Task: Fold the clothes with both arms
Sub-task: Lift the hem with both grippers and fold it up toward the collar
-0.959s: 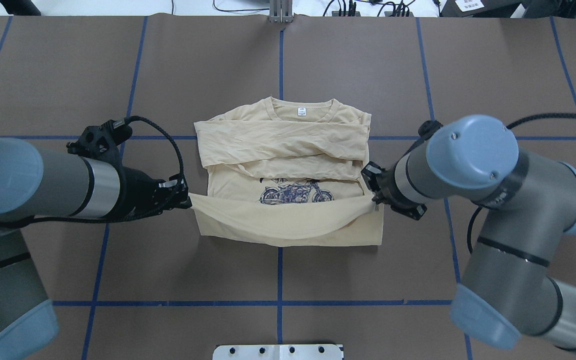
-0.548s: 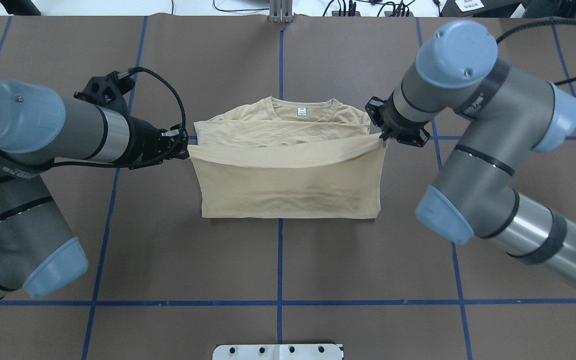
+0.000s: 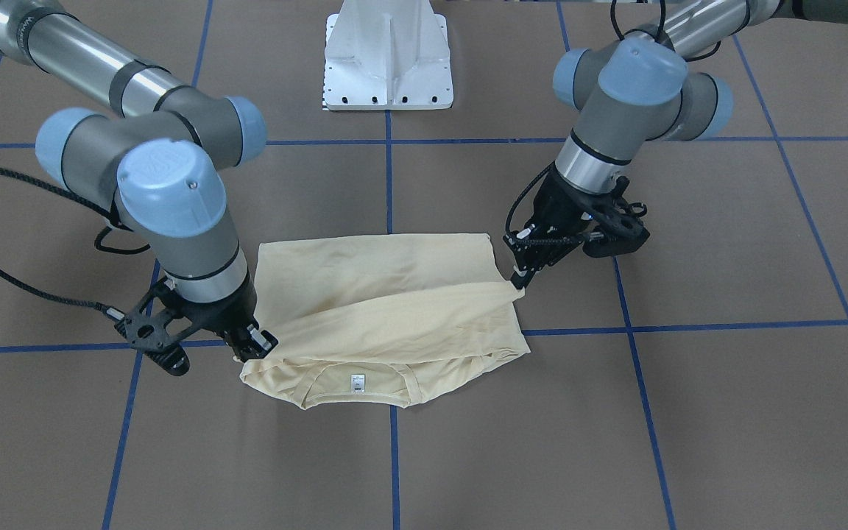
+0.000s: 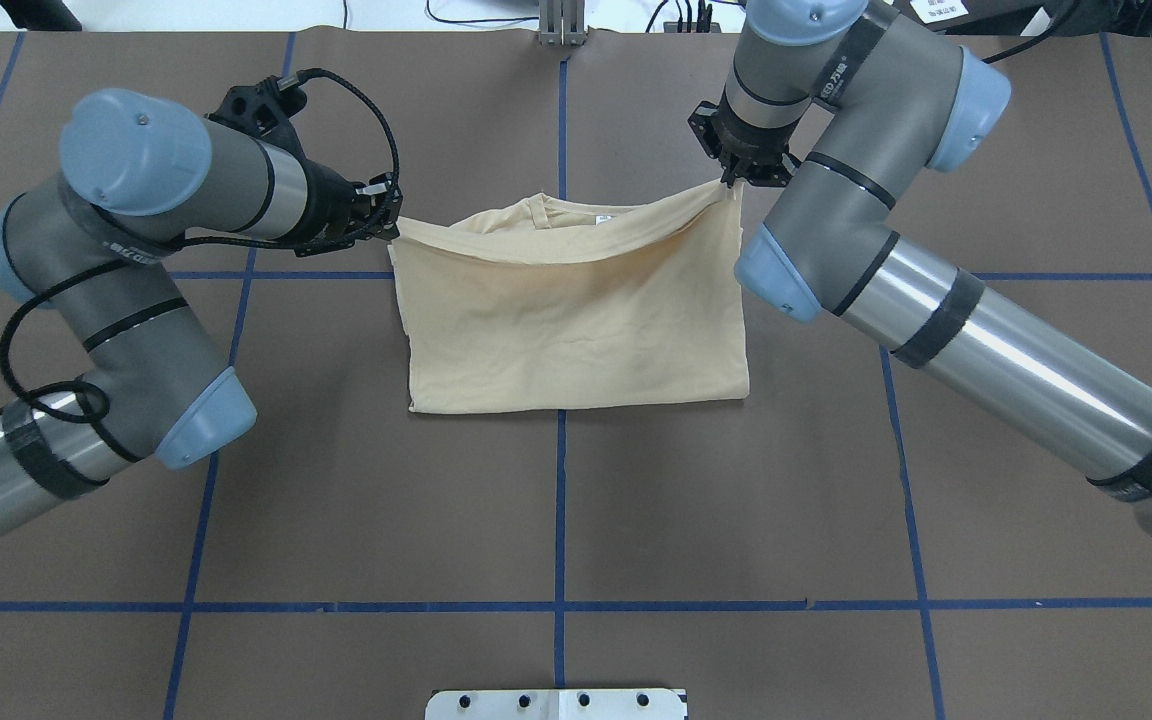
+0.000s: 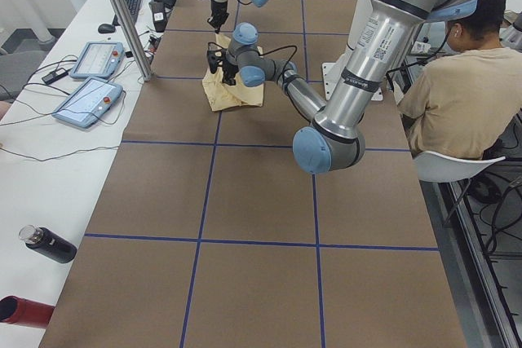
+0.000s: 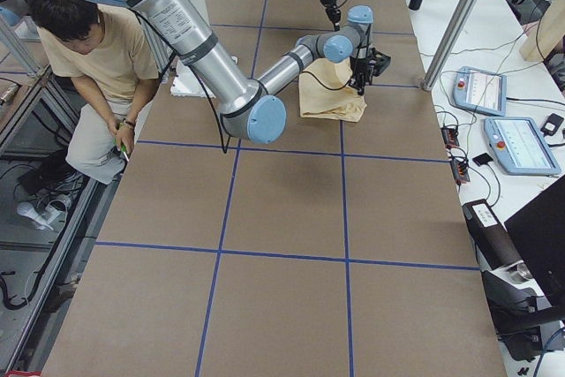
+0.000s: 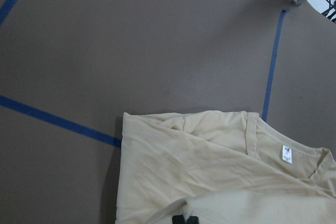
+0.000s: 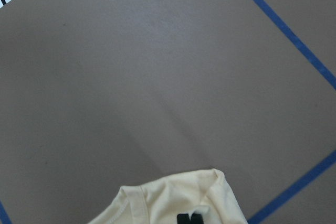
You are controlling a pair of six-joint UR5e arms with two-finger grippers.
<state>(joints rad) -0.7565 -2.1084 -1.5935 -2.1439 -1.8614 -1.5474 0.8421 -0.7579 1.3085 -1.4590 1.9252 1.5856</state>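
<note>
The cream-yellow T-shirt [image 4: 576,320] lies folded on the brown table, plain back up; the navy print is hidden. My left gripper [image 4: 391,222] is shut on the hem's left corner at the shoulder. My right gripper [image 4: 733,182] is shut on the right corner, slightly raised, and the hem sags between them over the collar. In the front view the left gripper [image 3: 518,280] is on the right, the right gripper [image 3: 247,353] on the left, with the white neck label [image 3: 356,381] showing. The left wrist view shows the shirt [image 7: 210,156]. The right wrist view shows its corner [image 8: 173,195].
The white pedestal base [image 3: 389,59] stands at the robot's side of the table. A metal post [image 4: 561,25] and cables sit at the far edge. A seated operator [image 5: 457,95] is beside the table. Control tablets [image 5: 98,79] and bottles [image 5: 49,244] lie on a side bench.
Both grippers carried the hem away from the robot across the shirt to the collar. The lifted layer now covers the folded sleeves and the print.
</note>
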